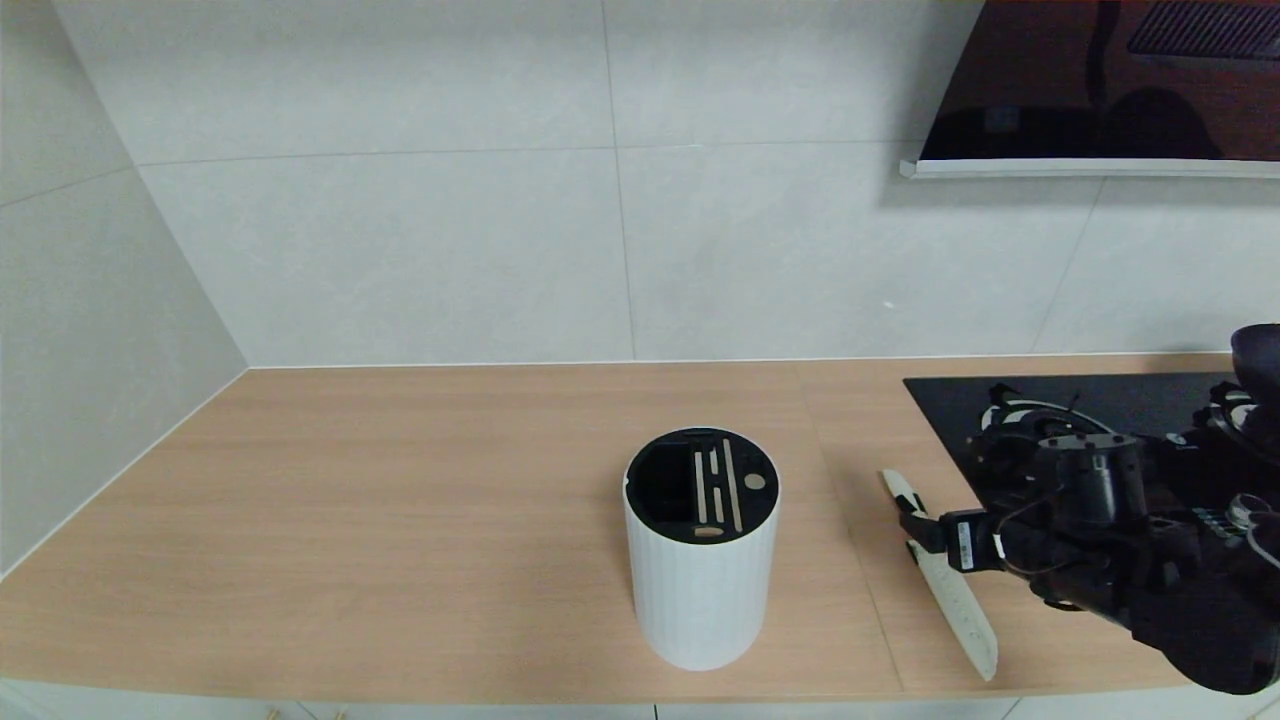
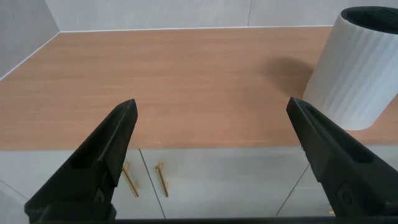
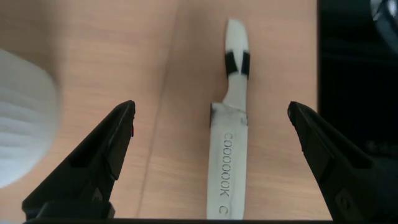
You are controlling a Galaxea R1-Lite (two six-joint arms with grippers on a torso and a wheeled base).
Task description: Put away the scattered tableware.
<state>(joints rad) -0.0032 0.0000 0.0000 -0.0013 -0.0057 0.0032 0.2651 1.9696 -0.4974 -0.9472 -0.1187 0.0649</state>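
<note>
Down at the right end of the wooden counter, the right gripper hangs low over the white knife, and from the head view its fingers are hard to read. The right wrist view settles it: the two fingers are spread wide, one on each side of the knife, neither touching it. That view also picks out a black band on the handle, which points toward the far wall, while the blade runs toward the near edge. The knife lies flat between the white ribbed holder and the black cooktop, near the cooktop's left edge, its tip close to the counter's near edge. The head view looks down onto the holder's black top, with its slots and one big opening; the wrist views give its ribbed side instead. Over to the left wrist view now: the left gripper is spread wide too, holding nothing, hanging off the counter's near edge, with two brass cabinet handles below it. Left of the holder, a broad stretch of wood runs out to the tiled wall.
</note>
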